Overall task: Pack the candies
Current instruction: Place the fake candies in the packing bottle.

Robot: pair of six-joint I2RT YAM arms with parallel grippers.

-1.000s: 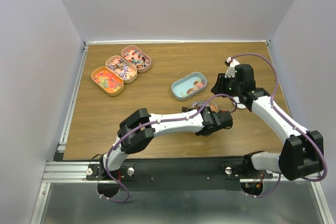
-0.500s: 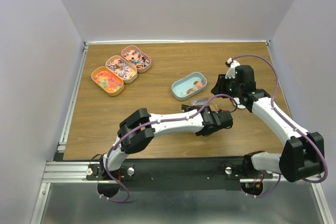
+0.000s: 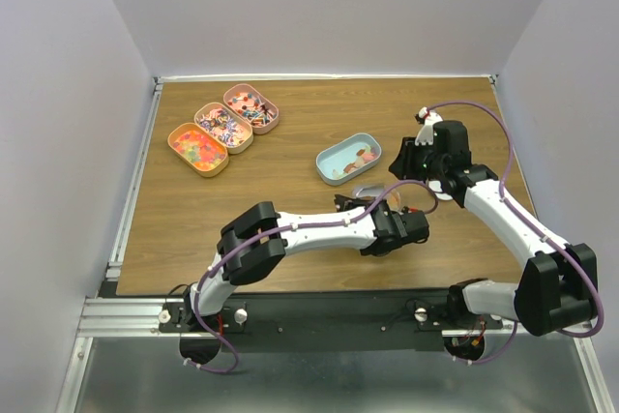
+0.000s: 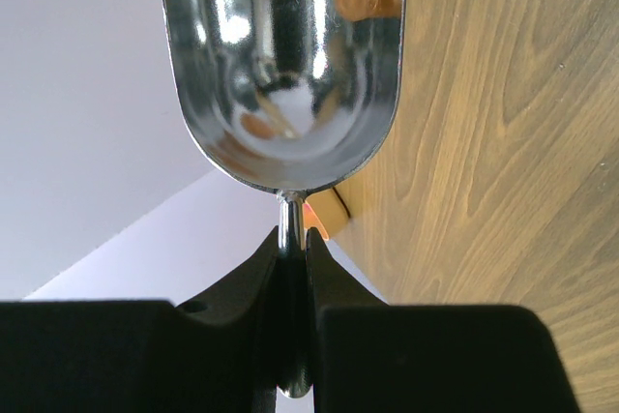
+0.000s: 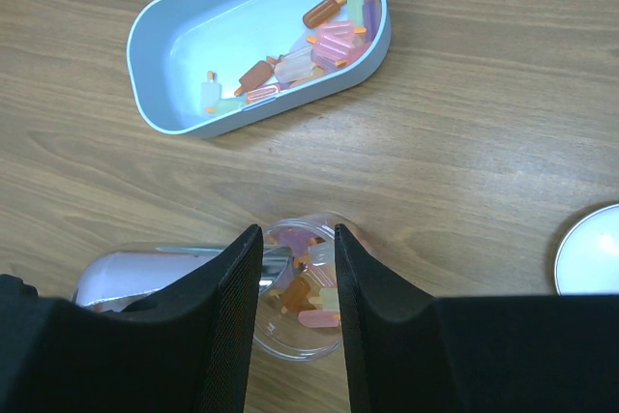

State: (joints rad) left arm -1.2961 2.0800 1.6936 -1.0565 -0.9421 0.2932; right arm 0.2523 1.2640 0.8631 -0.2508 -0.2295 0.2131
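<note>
Scoop gripped, candies in the cup
Left gripper [image 4: 293, 268] is clamped on the shiny silver metal scoop [image 4: 280, 65], mid-worktop toward the right edge. Right gripper [image 5: 296, 239] hovers part open near a clear plastic cup [image 5: 280, 343] of tiny pastel candies [image 5: 305, 302]. More sit in the pale blue oval tin [image 5: 164, 55] beyond

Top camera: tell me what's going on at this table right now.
The left gripper clamps a silver scoop by its handle, its bowl next to a clear cup of candies. The right gripper hovers part open near that cup, not holding it. A blue tin just beyond holds a few candies already.
</note>
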